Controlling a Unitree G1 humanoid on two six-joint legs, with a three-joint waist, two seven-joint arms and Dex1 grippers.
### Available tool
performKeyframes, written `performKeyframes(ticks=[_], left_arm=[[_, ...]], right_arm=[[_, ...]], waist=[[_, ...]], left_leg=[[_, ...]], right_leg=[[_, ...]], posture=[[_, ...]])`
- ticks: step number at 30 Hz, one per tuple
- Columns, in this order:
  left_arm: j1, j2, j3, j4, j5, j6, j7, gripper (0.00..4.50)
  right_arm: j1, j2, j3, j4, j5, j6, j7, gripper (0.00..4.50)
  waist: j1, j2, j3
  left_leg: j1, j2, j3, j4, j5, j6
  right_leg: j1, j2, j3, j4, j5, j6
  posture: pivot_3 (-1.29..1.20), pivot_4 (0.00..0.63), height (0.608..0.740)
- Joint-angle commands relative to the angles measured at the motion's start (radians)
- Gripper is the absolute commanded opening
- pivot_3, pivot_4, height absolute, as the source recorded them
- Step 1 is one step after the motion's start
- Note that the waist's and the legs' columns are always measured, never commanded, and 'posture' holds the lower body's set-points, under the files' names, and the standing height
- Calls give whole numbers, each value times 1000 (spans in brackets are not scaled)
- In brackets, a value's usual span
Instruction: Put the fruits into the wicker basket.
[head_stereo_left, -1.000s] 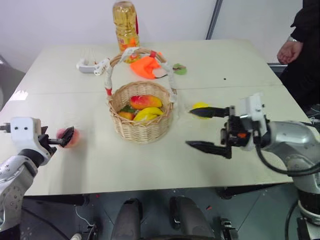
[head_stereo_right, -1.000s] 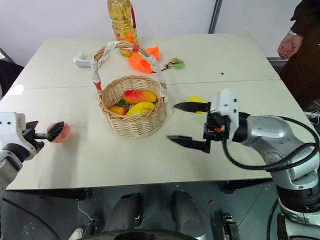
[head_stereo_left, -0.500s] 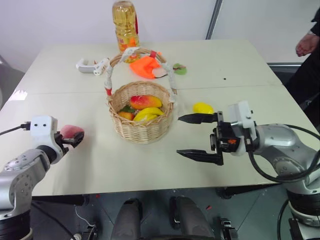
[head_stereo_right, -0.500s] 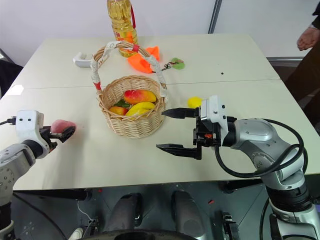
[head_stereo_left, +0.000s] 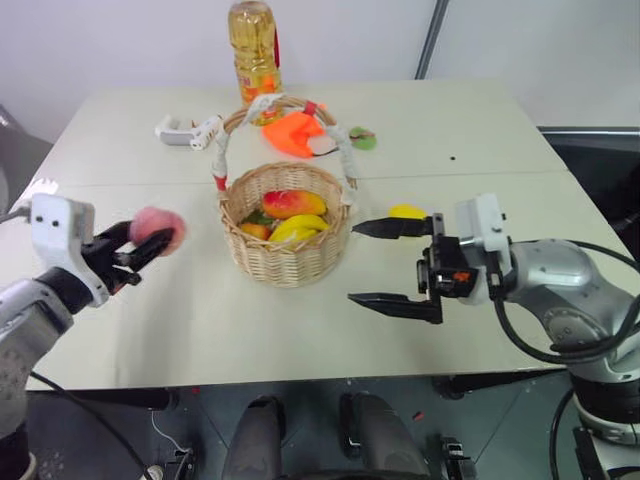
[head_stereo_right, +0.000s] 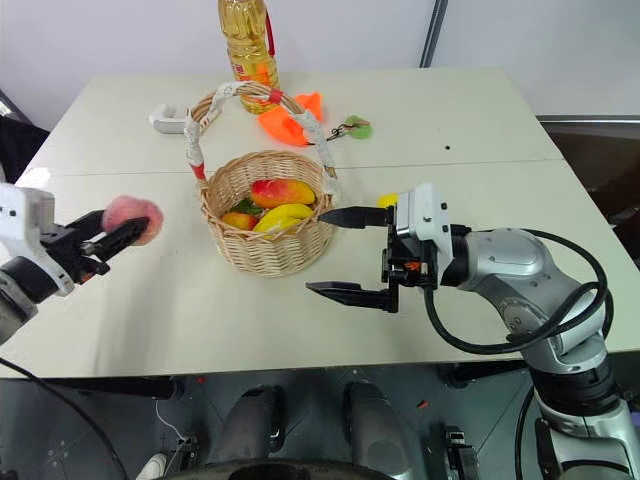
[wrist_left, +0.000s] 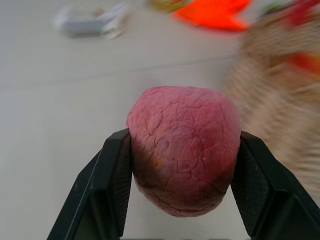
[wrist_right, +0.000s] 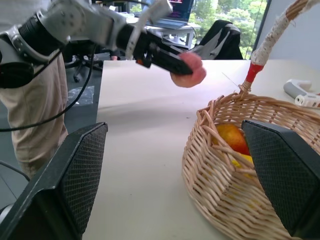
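The pink-red peach (head_stereo_left: 157, 226) hangs above the table left of the wicker basket (head_stereo_left: 286, 262), pinched between the black fingers of my left gripper (head_stereo_left: 148, 241), which is shut on it. In the left wrist view the peach (wrist_left: 182, 155) sits squeezed between both pads. The yellow lemon (head_stereo_left: 407, 212) lies on the table right of the basket, just behind the upper finger of my right gripper (head_stereo_left: 386, 265). That gripper is open wide, level, pointing left toward the basket and holding nothing. The right wrist view looks between its fingers at the basket (wrist_right: 220, 170) and the held peach (wrist_right: 189, 71).
A red-yellow mango (head_stereo_left: 292, 203) and a banana (head_stereo_left: 297, 228) lie inside the basket. Behind it stand an oil bottle (head_stereo_left: 252, 50), an orange object (head_stereo_left: 295, 135), a white device (head_stereo_left: 186, 130) and a small green piece (head_stereo_left: 362, 140). The table's front edge runs close below both arms.
My left gripper has shut on the peach, lifted it off the table and carried it right toward the basket. The right gripper has moved slightly left toward the basket and stayed open. The person at the right edge has gone.
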Motion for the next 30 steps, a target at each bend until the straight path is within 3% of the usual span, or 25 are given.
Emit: performKeyframes(ticks=[1, 5, 10, 15, 19, 23, 30], left_arm=[[-109, 19, -93, -94, -110, 13, 7, 2541], [-303, -2, -309, -11, 38, -25, 97, 2541], [-443, -84, -464, 99, 131, -55, 119, 2541], [-433, -64, -538, 125, 256, -165, 48, 4461], [-371, -46, -501, 112, 255, -251, -59, 4461], [-285, -26, -422, 50, 119, -275, -224, 4461], [-231, -12, -406, -29, 12, -229, -243, 4461]], right_arm=[[-28, -15, -26, 8, -14, -17, 4, 4500], [-44, -13, -14, 5, -24, -1, -15, 4500], [-43, -21, 11, 7, -86, 13, -60, 4500], [-55, -2, 29, 144, -277, -35, -190, 4500], [-80, 49, 34, 269, -361, -56, -273, 4500], [-123, 91, 64, 454, -471, -72, -342, 4500], [-205, 125, 99, 734, -587, -131, -361, 4500]], waist=[[2, 0, 0], [-1, 0, 0], [-5, 0, 0], [-6, 0, 0], [-7, 0, 0], [-6, 1, 0], [-4, 1, 0]], left_leg=[[0, 0, 0, 0, 0, 0], [1, -1, 0, 1, 0, 0], [1, -1, -1, 1, 0, 0], [0, 0, -1, 0, 0, 0], [0, 0, 0, 0, 0, 0], [0, 0, 0, 0, 0, 0], [0, 0, 0, 1, 0, 0]], right_leg=[[0, 0, 0, 0, 0, 0], [2, 1, 0, 1, 0, 0], [1, 2, 0, 1, 1, 3], [0, 3, 0, 1, 2, 5], [0, 3, 1, 1, 0, 2], [0, 3, 1, 1, 0, 2], [0, 2, 1, 1, 0, 2]], posture=[[0, 150, 740], [0, 150, 740], [0, 150, 740], [0, 150, 740], [0, 150, 740], [0, 150, 740], [0, 150, 740]])
